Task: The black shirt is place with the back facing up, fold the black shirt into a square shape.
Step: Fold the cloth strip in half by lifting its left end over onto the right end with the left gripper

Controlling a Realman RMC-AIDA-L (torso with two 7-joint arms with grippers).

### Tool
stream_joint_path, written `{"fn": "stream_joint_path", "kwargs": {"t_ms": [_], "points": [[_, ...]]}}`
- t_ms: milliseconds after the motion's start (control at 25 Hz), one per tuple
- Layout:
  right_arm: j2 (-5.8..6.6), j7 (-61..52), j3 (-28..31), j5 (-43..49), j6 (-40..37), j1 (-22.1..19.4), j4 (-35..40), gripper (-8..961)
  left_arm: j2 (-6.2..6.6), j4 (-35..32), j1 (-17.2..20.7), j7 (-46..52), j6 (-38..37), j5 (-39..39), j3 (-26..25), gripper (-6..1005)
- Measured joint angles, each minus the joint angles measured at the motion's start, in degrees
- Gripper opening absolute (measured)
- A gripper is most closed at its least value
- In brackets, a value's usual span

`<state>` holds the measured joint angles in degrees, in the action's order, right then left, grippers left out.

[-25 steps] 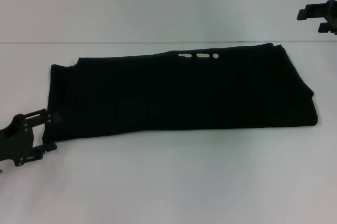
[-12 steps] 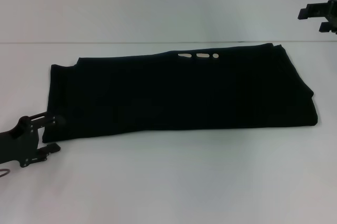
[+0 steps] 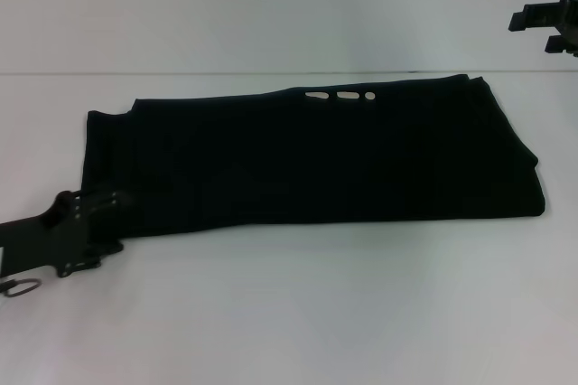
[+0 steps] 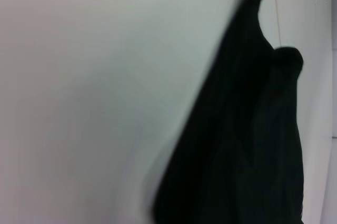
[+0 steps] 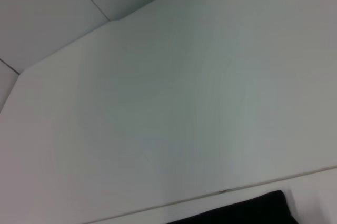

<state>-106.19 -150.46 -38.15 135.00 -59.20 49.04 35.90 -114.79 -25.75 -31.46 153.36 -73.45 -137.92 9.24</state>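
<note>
- Since a second ago the left pincer has slid in toward the black shirt, and its tips now overlap the shirt's near left corner; the shirt itself has not shifted.
- The black shirt lies flat on the white table as a long folded band, running from the left pincer away to the right.
- Three small white marks show at the shirt's far edge; they cannot be read as letters.
- Left pincer: fingers apart around the corner's edge; they have not closed on the cloth.
- Right pincer hangs raised, well apart from the shirt, beyond its far right end, holding nothing; its opening I cannot tell.
</note>
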Motion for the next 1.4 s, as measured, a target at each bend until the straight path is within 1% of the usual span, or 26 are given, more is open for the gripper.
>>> {"fn": "stream_joint_path", "kwargs": {"t_ms": [200, 360, 520, 640, 880, 1000, 1160, 1400], "points": [[-0.12, 0.0, 0.0, 0.0, 0.1, 0.2, 0.1, 799, 0.00, 2.5, -3.1, -0.2, 2.3, 0.0, 1.0, 782], [-0.16, 0.0, 0.0, 0.0, 0.1, 0.3, 0.3, 799, -0.08, 2.8, -5.0, -0.6, 3.6, 0.7, 0.6, 781], [-0.16, 0.0, 0.2, -0.4, -0.1, 0.3, 0.3, 800, -0.09, 2.5, -4.6, -1.6, 4.4, 4.3, 0.2, 781], [-0.16, 0.0, 0.3, -0.7, -0.3, 0.2, 0.3, 800, -0.14, 1.8, -2.8, -2.9, 4.5, 7.8, 0.2, 781], [-0.16, 0.0, 0.3, -0.9, -0.3, 0.1, 0.3, 800, -0.28, 2.3, -1.9, -3.6, 4.3, 8.9, 0.6, 782], [-0.16, 0.0, 0.3, -0.9, -0.4, 0.1, 0.3, 800, -0.39, 3.7, -2.4, -3.6, 4.6, 8.8, 2.2, 782], [-0.14, 0.0, 0.3, -0.9, -0.5, 0.1, 0.3, 799, -0.55, 5.2, -4.2, -3.3, 6.5, 8.7, 5.6, 780], [-0.08, 0.1, 0.3, -1.5, -0.9, 0.0, 0.4, 800, -0.64, 5.4, -5.3, -2.3, 9.0, 8.7, 6.3, 781]]}}
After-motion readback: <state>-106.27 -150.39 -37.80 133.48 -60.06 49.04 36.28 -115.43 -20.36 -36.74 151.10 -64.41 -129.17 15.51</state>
